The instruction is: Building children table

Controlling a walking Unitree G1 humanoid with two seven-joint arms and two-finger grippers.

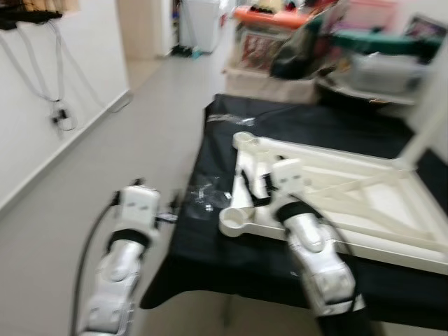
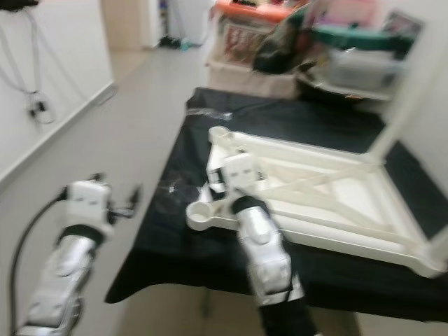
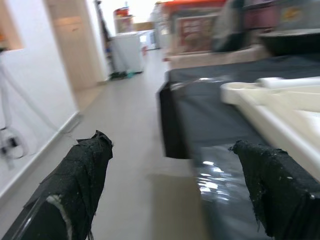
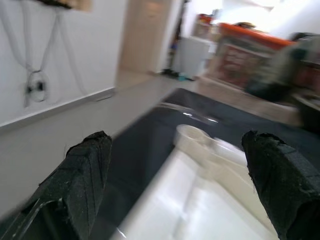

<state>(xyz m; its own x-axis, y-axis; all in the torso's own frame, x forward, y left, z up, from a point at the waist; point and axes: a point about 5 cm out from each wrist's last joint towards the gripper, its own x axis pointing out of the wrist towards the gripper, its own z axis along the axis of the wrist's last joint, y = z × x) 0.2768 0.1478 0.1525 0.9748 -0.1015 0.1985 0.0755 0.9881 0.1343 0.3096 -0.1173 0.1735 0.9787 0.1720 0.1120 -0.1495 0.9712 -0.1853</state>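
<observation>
Head view: right gripper (image 1: 255,187) hovers over the near edge of the upturned tabletop (image 1: 364,192) on the black cloth (image 1: 210,238); left gripper (image 1: 171,210) hangs beside the cloth. Wrist views: both spread wide, holding nothing. Steady first, then close on the rim squarely.

One white tabletop frame (image 1: 336,189) lies upside down on one bench (image 1: 224,252) under a single black cover, and two round leg sockets (image 1: 236,221) can be counted on its near side (any others are too blurred to count). There are two silver arms, one left claw (image 3: 170,185) and one right claw (image 4: 180,185), each with two black fingers (image 3: 82,175) spread apart. On the wall hangs one bundle of dark cable (image 1: 61,117).
</observation>
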